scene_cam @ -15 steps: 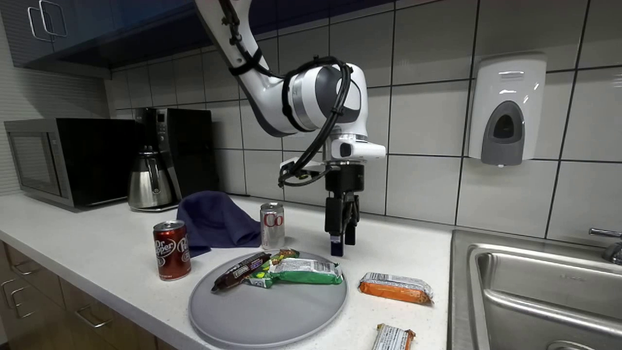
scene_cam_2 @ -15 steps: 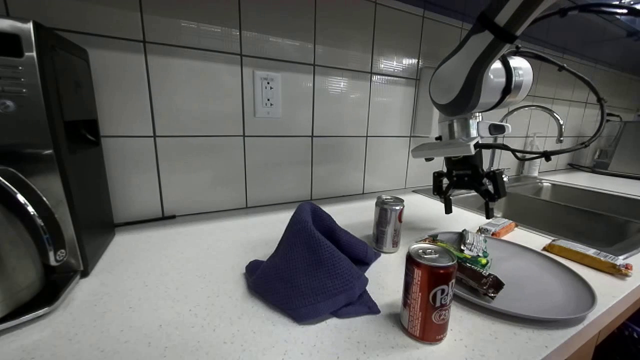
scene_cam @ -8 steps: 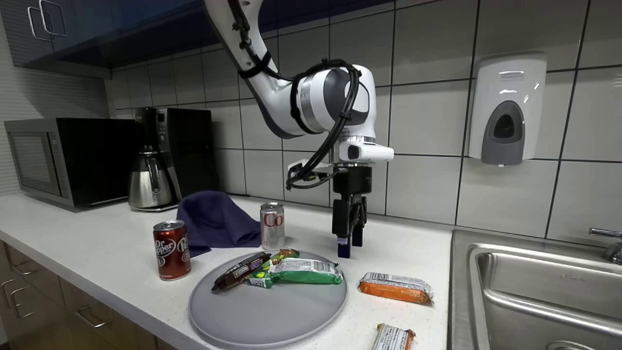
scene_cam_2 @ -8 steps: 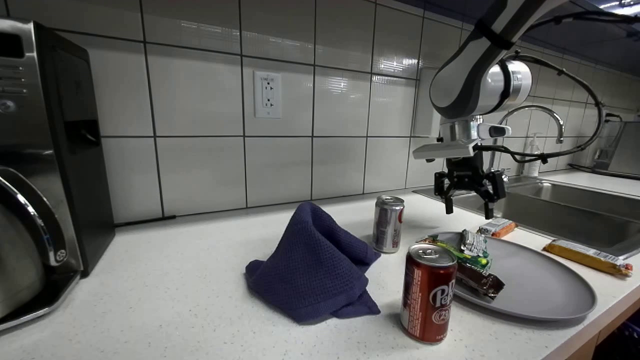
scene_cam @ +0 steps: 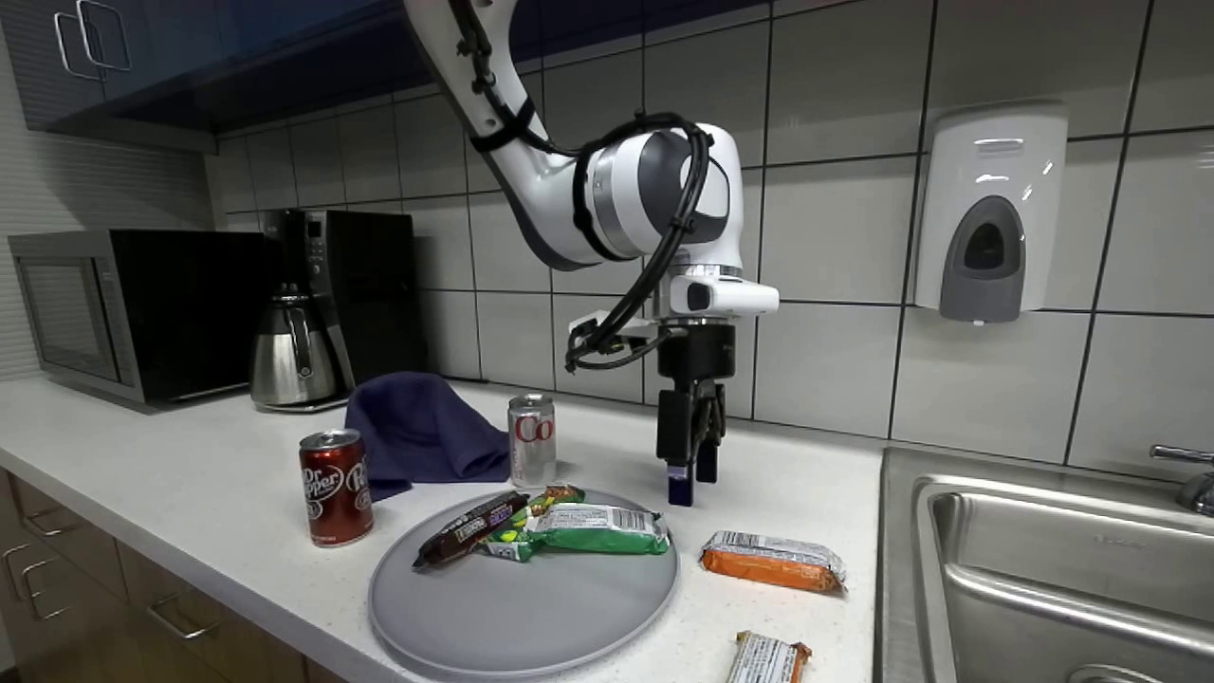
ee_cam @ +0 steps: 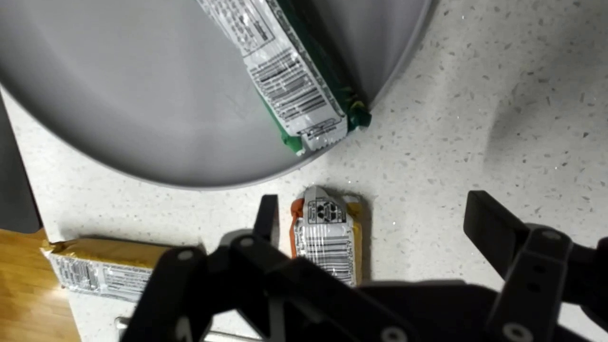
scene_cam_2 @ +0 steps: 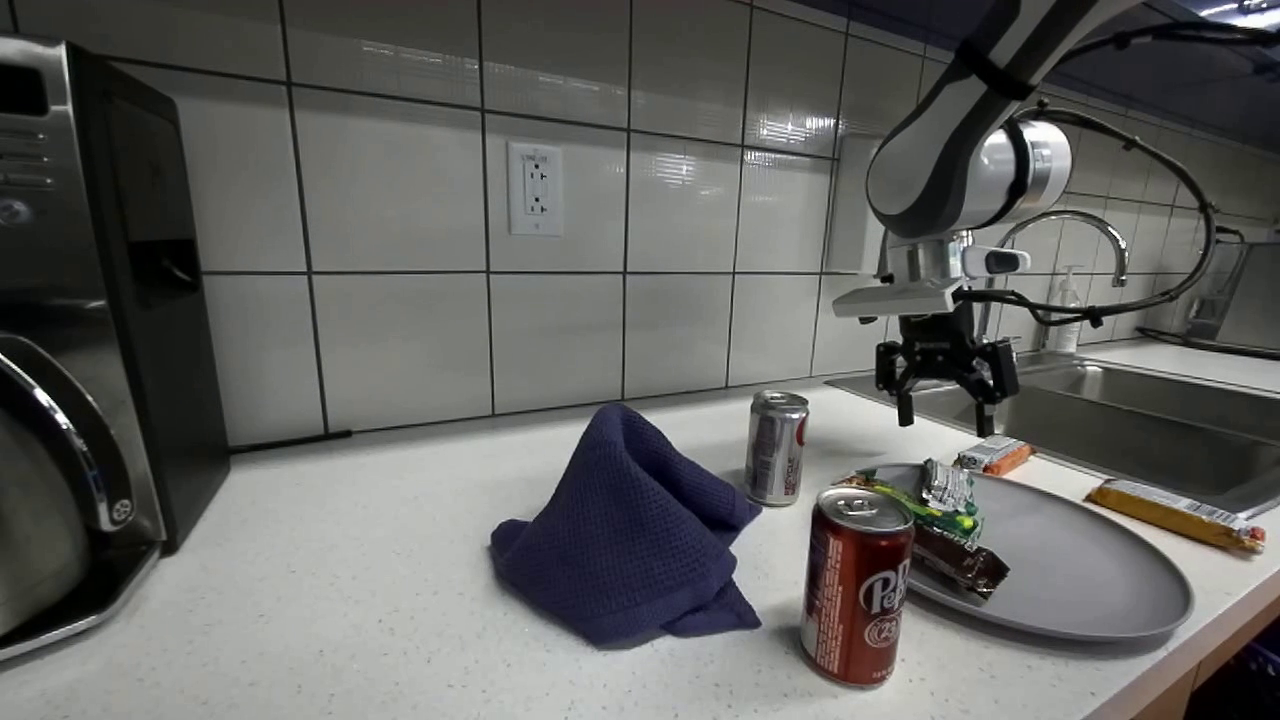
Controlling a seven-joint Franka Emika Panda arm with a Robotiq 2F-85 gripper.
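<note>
1. White wall tiles (scene_cam_2: 390,180) stood behind a speckled surface (scene_cam_2: 380,570). A steel sink (scene_cam: 903,569) was set into the surface.
2. Gripper state: my gripper (scene_cam_2: 945,416) was released, with its fingers (ee_cam: 494,228) spread wide. It pointed downward and hung above the surface.
3. Nearest item: an orange-wrapped bar (scene_cam: 773,562) lay on the surface between a gray plate (scene_cam: 531,626) and the sink, lower than my gripper and apart from it. In the wrist view, the bar appeared within the gap between the fingers, closer to one than to the other.
4. Second item: a golden-wrapped bar (scene_cam_2: 1175,515) lay on the surface near the plate. My gripper partly covered it in the wrist view.
5. Plate contents: a green-wrapped bar (scene_cam: 597,528), a brown-wrapped bar (scene_cam: 469,531) and a yellow-green wrapper (scene_cam: 506,548) lay grouped together. One end of the green-wrapped bar reached the plate's rim.
6. Adjacent items: a red can (scene_cam: 336,489) and a silver can (scene_cam: 532,441) stood upright near the plate. A blue cloth (scene_cam_2: 620,540) was heaped near both.
7. Fixed equipment: in an exterior view, a microwave (scene_cam: 190,313) stood beside a coffee maker (scene_cam: 375,285) with a steel carafe (scene_cam: 296,356). A dispenser (scene_cam: 991,213) was mounted on the tiles.
</note>
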